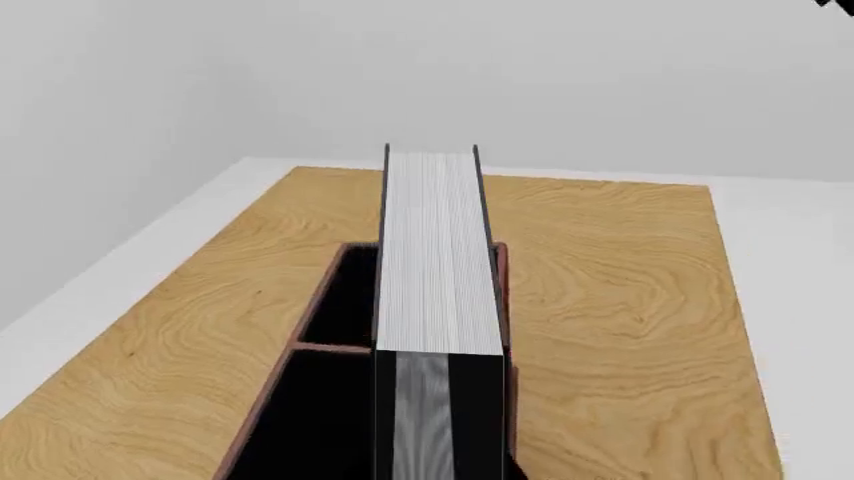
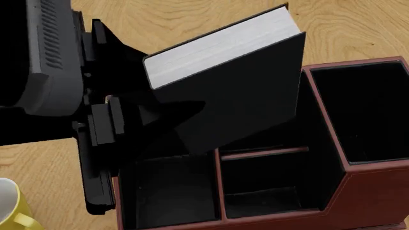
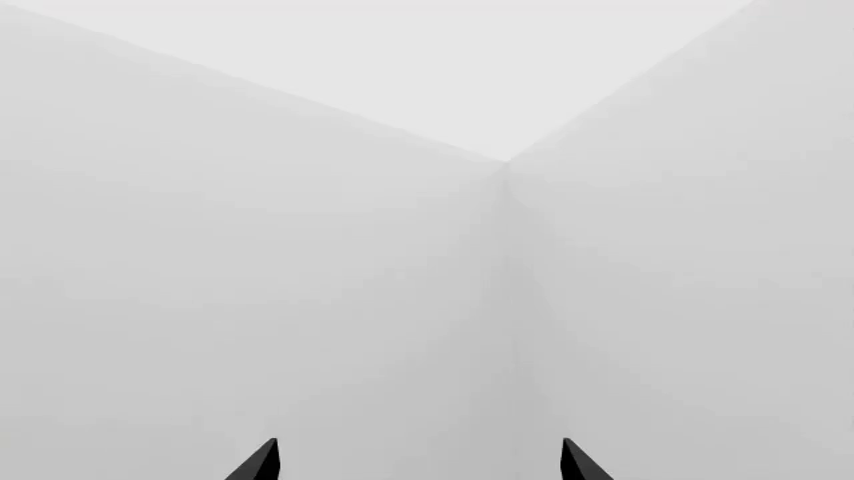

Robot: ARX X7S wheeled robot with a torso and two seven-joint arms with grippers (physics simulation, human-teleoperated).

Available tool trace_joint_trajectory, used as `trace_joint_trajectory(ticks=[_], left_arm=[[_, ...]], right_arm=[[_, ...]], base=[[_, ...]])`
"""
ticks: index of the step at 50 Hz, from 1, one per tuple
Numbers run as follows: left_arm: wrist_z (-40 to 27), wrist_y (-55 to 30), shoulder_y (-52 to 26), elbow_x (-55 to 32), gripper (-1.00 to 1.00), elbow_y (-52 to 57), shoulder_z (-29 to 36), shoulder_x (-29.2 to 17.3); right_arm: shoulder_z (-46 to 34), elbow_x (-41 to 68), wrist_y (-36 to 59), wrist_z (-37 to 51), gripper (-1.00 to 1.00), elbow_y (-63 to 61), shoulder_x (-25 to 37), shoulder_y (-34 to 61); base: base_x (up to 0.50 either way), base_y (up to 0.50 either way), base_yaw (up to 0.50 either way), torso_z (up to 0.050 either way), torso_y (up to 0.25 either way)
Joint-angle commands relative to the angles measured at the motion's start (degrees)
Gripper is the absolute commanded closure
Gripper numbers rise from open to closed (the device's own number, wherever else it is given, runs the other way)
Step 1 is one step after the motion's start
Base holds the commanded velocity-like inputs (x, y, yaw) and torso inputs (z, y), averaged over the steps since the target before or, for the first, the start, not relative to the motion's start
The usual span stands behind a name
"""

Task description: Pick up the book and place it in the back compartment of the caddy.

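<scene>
My left gripper (image 2: 137,96) is shut on the book (image 2: 236,81), a thick black hardcover with white page edges. It holds the book tilted above the dark red-brown caddy (image 2: 377,191), one lower corner dipping toward the thin cross divider (image 2: 262,153). In the head view the book covers the far part of the middle strip. In the left wrist view the book (image 1: 430,250) runs away from the camera. The back compartment (image 1: 340,295), a short black cell beyond a cross divider, shows beside it. My right gripper (image 3: 419,462) is open with nothing between its fingers, facing bare walls.
A yellow-and-white mug (image 2: 9,211) stands at the head view's bottom left, close to the caddy's near corner. The caddy sits on a wooden table (image 2: 357,28) whose far and side edges (image 1: 200,215) show in the left wrist view, with pale floor and walls beyond.
</scene>
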Motion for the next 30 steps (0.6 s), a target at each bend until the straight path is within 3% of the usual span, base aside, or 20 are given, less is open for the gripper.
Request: trace_joint_trajectory(ticks=[1,30], left_arm=[[6.2,4.2,-0.7,4.1,1.00,-1.3,2.4,0.0],[33.9,21.6,-3.6,17.6,1.00,-20.2,12.7,1.1]], right_arm=[[0.5,-0.2,-0.4,-0.1,-1.00,0.0,-0.2,-0.9],[0.7,-0.4,-0.3,0.5,-1.00,0.3,0.4,-1.8]], base=[[0.00,0.00,0.00,0.000,0.000],[0.00,0.00,0.00,0.000,0.001]])
